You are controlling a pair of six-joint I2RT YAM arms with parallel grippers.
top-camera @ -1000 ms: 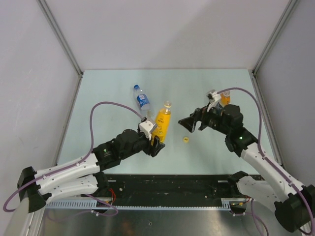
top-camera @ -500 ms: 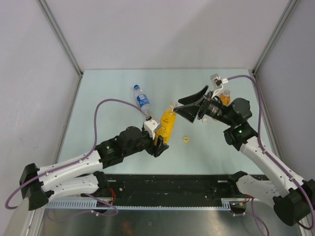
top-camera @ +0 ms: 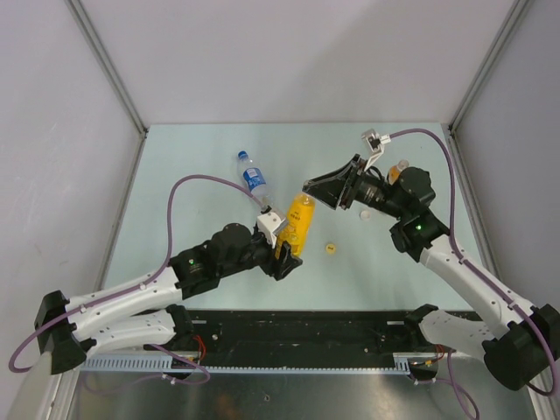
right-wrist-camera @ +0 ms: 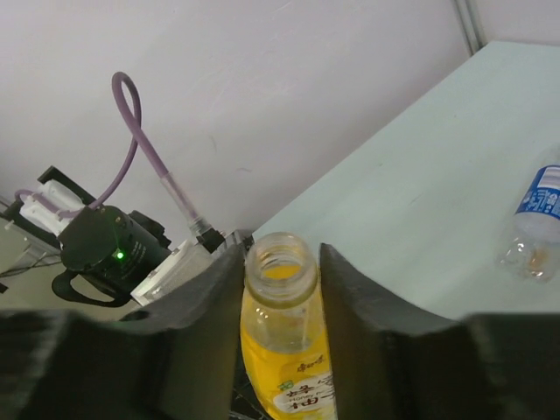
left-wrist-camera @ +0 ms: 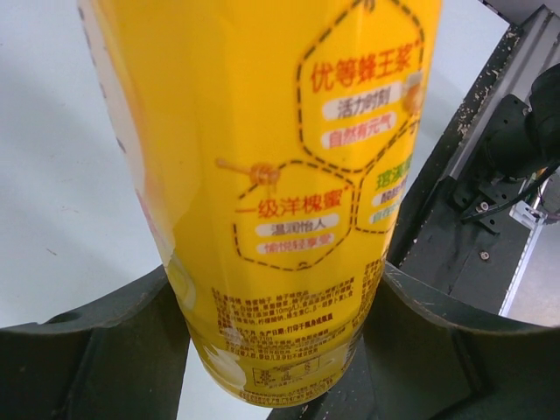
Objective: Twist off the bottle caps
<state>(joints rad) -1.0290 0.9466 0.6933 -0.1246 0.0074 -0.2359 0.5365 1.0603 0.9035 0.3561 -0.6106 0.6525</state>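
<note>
yellow bottle (top-camera: 297,226): centre of the top view, tilted, neck toward the top of the frame; mouth open, uncapped; honeycomb label.
yellow cap (top-camera: 331,248): lying loose just lower right of that bottle, apart from it.
clear bottle (top-camera: 254,181): upper left of centre, lying down, blue label; blue cap (top-camera: 241,156) on.
orange bottle (top-camera: 398,173): right of centre, mostly hidden; no cap on.

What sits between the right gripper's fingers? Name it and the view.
The yellow bottle, its neck open and capless, flanked by both fingers; the right wrist view shows it.
</note>
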